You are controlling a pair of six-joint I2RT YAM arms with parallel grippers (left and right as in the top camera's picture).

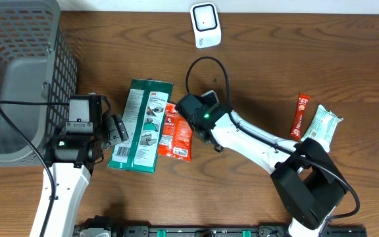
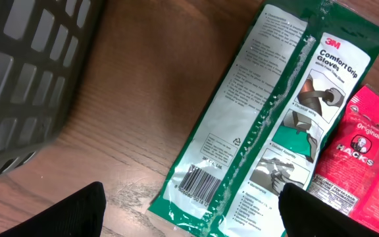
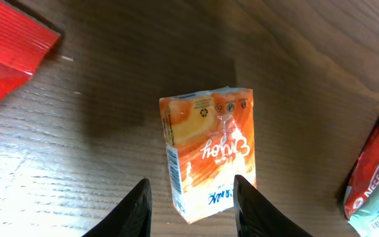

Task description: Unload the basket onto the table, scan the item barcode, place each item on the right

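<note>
A small orange juice carton lies on the table below my right gripper's fingers, which are part open; a barcode runs down its white side face. From overhead the carton is hidden under the right gripper, just right of the red snack packets. The white scanner stands at the table's far edge. My left gripper is open, hovering over the barcode end of a green 3M gloves pack, touching nothing.
A grey plastic basket fills the far left. A red Nescafe stick and a green-white packet lie at the right. The gloves pack lies next to the red packets.
</note>
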